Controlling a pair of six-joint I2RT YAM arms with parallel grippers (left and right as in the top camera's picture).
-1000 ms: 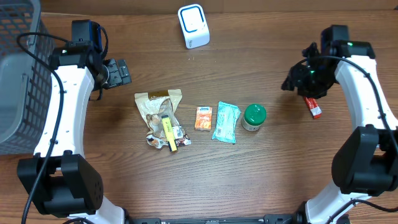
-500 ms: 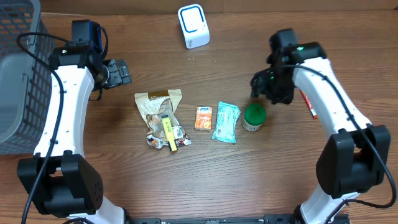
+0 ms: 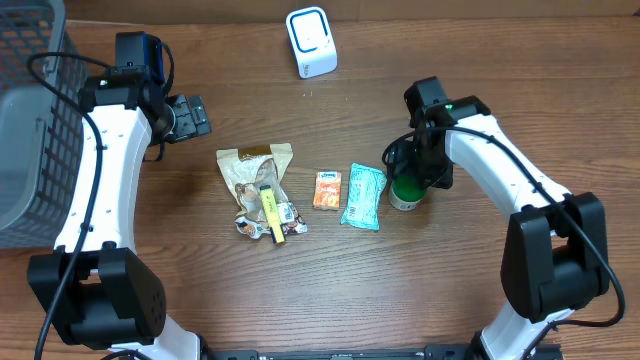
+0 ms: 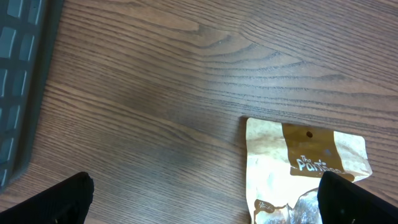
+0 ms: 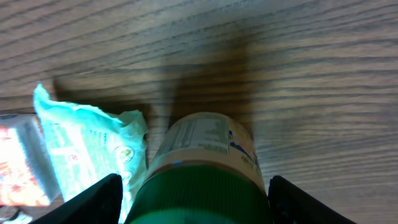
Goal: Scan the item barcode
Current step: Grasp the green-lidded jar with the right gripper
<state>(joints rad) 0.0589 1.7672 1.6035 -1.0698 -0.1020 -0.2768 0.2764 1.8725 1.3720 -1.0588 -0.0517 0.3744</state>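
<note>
Right gripper point(image 5: 199, 202) is hovering, jaws spread, astride the green-lidded jar point(image 5: 205, 140) standing upright on the tabletop point(image 3: 450, 280) just beside a teal packet point(image 3: 362, 196) (probably light, rigid, slick plastic; taking it across the lid seems safest).

The right arm point(image 3: 490, 160) has swung in from the far right toward the middle; the right gripper point(image 3: 408, 172) now hangs over the green-lidded jar point(image 5: 202, 168), its fingers point(image 5: 99, 199) down either side of it; the jaws have spread wider.
</note>
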